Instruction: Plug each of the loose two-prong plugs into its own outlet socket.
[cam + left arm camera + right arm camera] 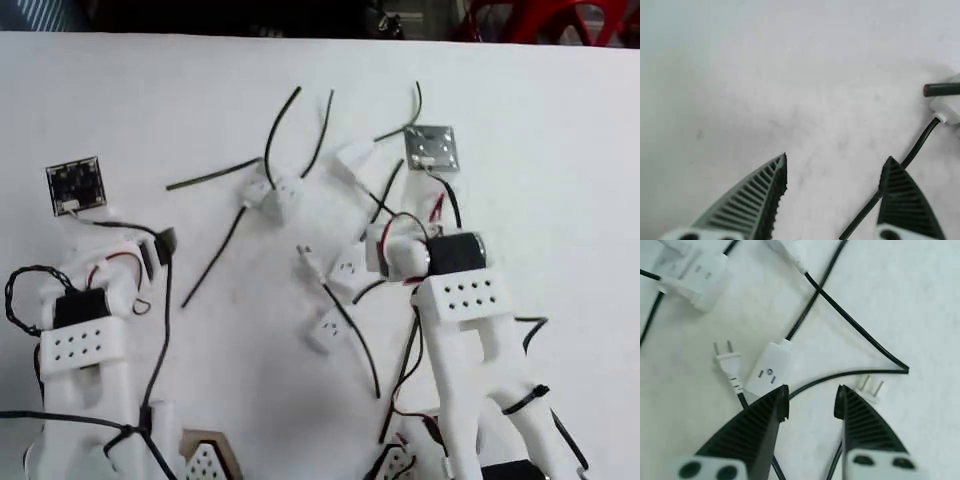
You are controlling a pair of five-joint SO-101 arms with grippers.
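Note:
My right gripper [811, 399] hangs open just above the table, its jaws apart with nothing between them. Right ahead of its fingertips lies a white outlet socket [769, 369] with two slots. A loose two-prong plug [726, 357] lies beside that socket, and a second plug [870, 387] sits by the other fingertip. Another socket [692, 272] lies farther off. In the high view this gripper [372, 245] is at the bottom edge, short of the sockets [345, 268] at mid-table. My left gripper [835, 170] is open over bare table, near a black cable [912, 150] that ends in a white socket [947, 107].
Black cables [350, 330] cross the middle of the table among several white sockets [275, 195]. A dark square board [75, 183] is mounted on my left arm and a silver plate [432, 148] on my right arm. The table's left side is under my left arm.

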